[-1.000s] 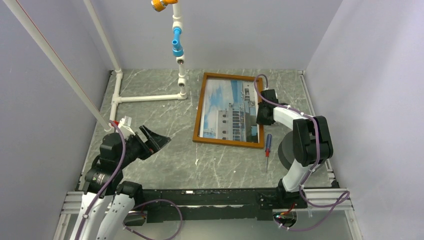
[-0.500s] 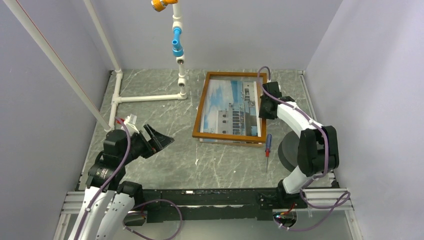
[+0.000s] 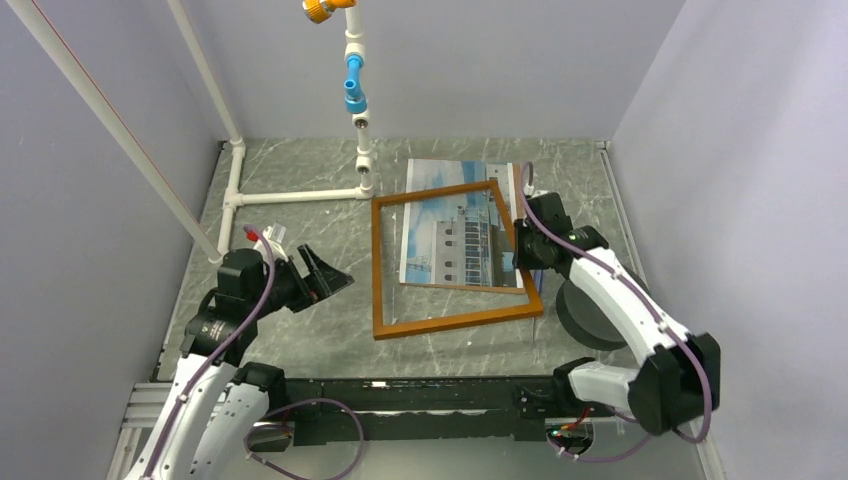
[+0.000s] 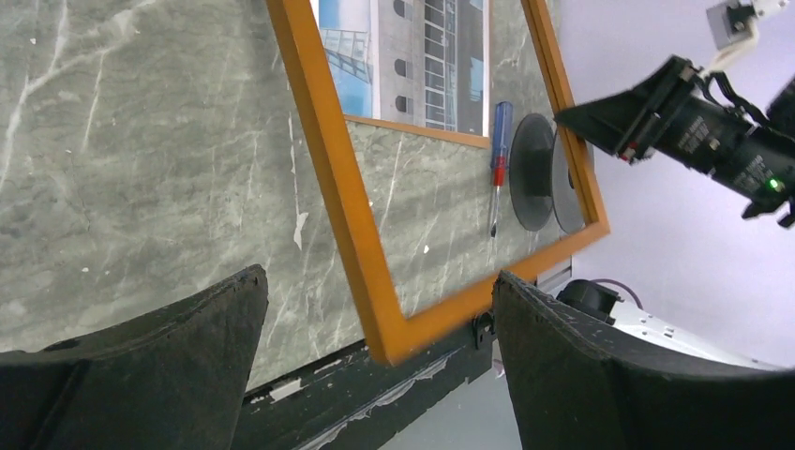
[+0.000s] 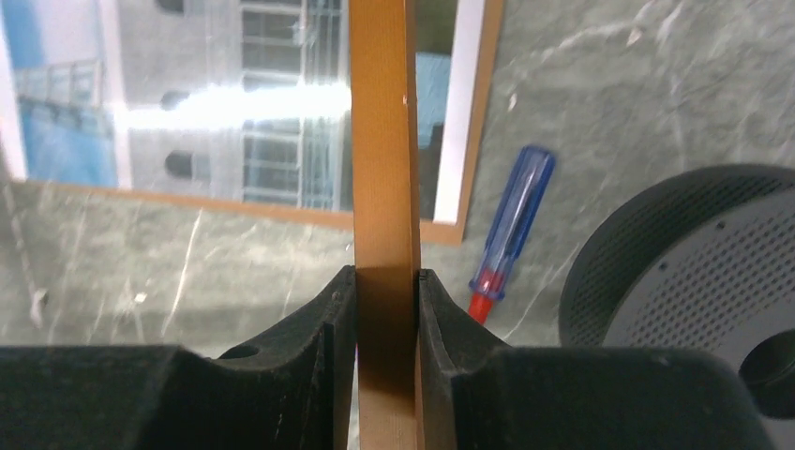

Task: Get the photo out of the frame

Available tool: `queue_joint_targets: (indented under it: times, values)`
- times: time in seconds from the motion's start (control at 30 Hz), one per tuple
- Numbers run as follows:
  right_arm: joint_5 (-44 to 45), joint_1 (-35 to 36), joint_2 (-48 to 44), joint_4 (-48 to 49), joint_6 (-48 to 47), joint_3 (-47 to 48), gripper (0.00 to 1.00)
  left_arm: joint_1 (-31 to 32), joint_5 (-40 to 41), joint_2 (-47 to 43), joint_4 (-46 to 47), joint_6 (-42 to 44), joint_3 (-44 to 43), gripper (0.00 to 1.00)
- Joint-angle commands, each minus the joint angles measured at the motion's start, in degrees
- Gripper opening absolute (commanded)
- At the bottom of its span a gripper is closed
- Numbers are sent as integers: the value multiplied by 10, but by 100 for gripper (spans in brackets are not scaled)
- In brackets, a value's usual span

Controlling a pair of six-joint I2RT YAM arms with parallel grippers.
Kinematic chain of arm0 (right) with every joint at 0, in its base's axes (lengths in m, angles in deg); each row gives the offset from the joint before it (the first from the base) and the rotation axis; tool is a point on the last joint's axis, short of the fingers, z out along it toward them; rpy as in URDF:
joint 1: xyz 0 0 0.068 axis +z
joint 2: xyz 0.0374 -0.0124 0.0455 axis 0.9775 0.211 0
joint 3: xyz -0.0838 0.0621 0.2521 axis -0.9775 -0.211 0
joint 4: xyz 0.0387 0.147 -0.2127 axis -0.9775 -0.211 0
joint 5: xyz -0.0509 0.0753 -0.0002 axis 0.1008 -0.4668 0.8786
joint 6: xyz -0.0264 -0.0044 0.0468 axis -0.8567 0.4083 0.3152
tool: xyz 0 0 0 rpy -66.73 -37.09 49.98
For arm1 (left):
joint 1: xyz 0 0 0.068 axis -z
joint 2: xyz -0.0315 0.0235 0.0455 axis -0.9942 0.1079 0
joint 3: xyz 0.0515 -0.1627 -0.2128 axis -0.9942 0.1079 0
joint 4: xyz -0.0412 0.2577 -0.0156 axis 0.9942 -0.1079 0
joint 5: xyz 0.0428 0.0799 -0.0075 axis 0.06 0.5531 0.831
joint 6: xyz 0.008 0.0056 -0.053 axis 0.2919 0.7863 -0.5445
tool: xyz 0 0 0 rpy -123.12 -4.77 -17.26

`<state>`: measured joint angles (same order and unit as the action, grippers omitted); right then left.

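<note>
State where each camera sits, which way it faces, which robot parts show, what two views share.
Top external: above and behind the bases, looking down at the table; shows the open left gripper and the right gripper clamped on the thin reddish-brown wooden frame.
Left wrist: low at left, facing right across the table; its black fingers show.
Right wrist: at the frame's rail, looking down; its fingers pinch the rail.
Shared: both wrist views show the blue-handled screwdriver and the building photo print.

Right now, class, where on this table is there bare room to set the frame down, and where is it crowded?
Bare table lies between the white pipe, the frame and the open left gripper; a narrower strip runs along the near edge. Crowded at right: photo, screwdriver, black disc, right gripper holding the frame.
</note>
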<state>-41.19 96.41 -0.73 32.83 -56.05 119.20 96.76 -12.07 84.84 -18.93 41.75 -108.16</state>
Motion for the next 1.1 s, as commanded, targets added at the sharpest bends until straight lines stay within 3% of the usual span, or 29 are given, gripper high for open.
queue_joint_targets:
  times: [0.0, 0.23, 0.4, 0.73, 0.87, 1.07]
  values:
    - [-64, 19, -88, -10, 43, -23, 0, 1, -23, 23, 37, 27, -14, 91]
    - [-51, 99, -141, 45, 113, -90, 0, 1, 0, 21, 26, 35, -42, 91]
    - [53, 179, -117, 76, 194, -91, 0, 1, 29, 0, -14, 44, -72, 91]
    - [226, 357, 4, 106, 313, -38, 0, 1, 87, -52, -103, 55, -141, 92]
    - [269, 397, 45, 98, 357, -18, 0, 1, 88, -62, -119, 51, -161, 92]
    - [367, 454, 149, 20, 448, 71, 0, 1, 55, -59, -123, 34, -196, 92]
